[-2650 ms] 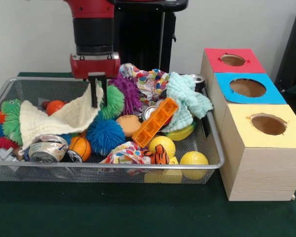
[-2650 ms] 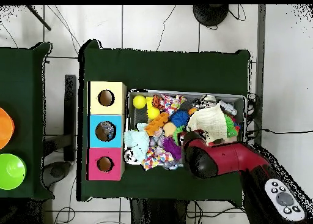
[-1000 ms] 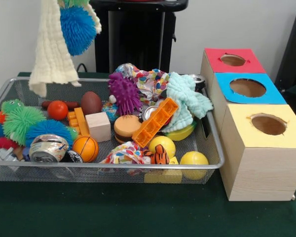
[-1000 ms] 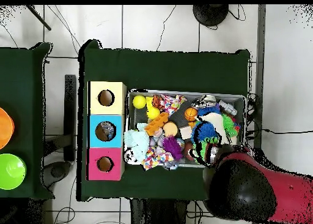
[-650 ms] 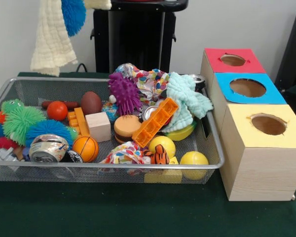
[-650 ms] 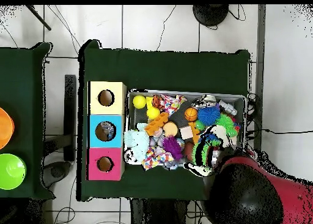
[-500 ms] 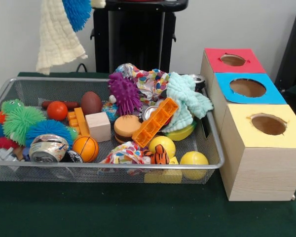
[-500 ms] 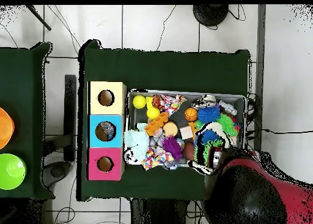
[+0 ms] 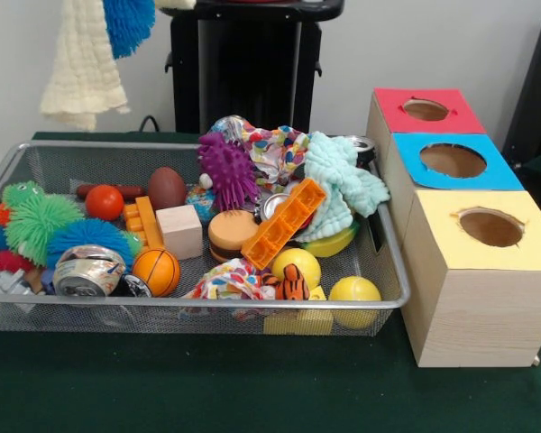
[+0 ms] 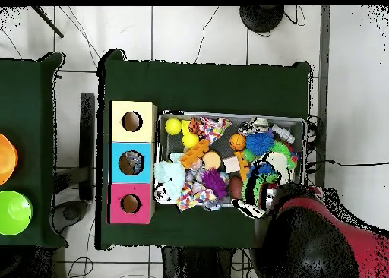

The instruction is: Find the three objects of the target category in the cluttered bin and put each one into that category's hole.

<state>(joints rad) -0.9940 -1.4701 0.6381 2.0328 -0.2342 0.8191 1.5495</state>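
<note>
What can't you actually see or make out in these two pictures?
- The claw: in the front view it is cut off by the top edge; only the cream cloth and blue fuzzy ball hang into the picture. In the overhead view the red arm covers it.
- Inside the three holes, such as the yellow box's hole: too dark in the front view.
- The bin's corner under the arm: hidden in the overhead view.

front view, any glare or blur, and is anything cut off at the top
Front view: even light, no glare, bin contents sharp; the cream cloth and blue fuzzy ball run off the top edge. Overhead view: the red arm covers the bin's near corner.
</note>
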